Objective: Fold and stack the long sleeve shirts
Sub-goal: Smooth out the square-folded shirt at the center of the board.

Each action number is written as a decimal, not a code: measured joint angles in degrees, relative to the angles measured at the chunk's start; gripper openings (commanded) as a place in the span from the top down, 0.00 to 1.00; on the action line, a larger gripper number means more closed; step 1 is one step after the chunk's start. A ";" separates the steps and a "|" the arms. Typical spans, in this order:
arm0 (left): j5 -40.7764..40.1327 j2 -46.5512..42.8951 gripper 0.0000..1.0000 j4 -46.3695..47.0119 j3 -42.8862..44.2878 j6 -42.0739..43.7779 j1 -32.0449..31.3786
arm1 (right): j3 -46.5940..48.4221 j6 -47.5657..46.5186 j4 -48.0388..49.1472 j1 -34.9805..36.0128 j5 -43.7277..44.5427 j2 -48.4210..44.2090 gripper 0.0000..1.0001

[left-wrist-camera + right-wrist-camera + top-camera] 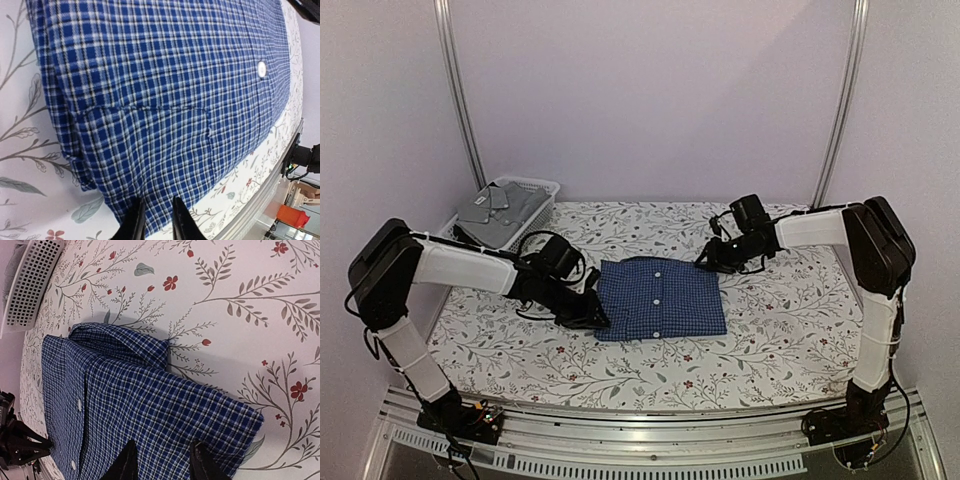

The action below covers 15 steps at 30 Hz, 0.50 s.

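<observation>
At the far left corner of the bench [770, 340] a white basket [542, 186] holds the grey shirt [500, 212], collar up. It looks loosely folded, though it is too small in the top view to judge how neatly. Just right of the basket, the left tool [592, 312] sits low at the left edge of the blue checked shirt [660, 298]. In its wrist view the fingers [134, 220] stand close together with only a narrow slot between them, right at the cloth's hem. I cannot tell whether any fabric is pinched there. The blue shirt lies at the middle of the bench as a compact rectangle, with the placket and white buttons [658, 299] facing up, no collar showing at the far end and no sleeve showing outside the outline. So its fold looks essentially finished. At its far right corner the right tool [705, 262] hovers with its fingers apart and nothing between them, the shirt's edge just ahead in its wrist view. By my reading, folding of the blue shirt is done or needs only a last tidy. What remains is bringing the two shirts into one stack, since they lie well apart, one in the basket and one on the bench.
</observation>
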 measured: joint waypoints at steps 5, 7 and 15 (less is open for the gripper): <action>-1.40 -3.48 0.74 -1.55 -0.13 0.02 0.20 | 0.00 0.55 0.42 -0.79 0.02 1.77 0.65; -1.81 -4.26 0.71 -1.73 -0.13 0.04 0.57 | 0.00 0.85 0.37 -1.01 0.00 2.19 0.64; -3.32 -3.15 0.59 -1.51 0.11 0.50 4.46 | 2.34 1.14 -0.61 -2.38 0.09 3.76 0.61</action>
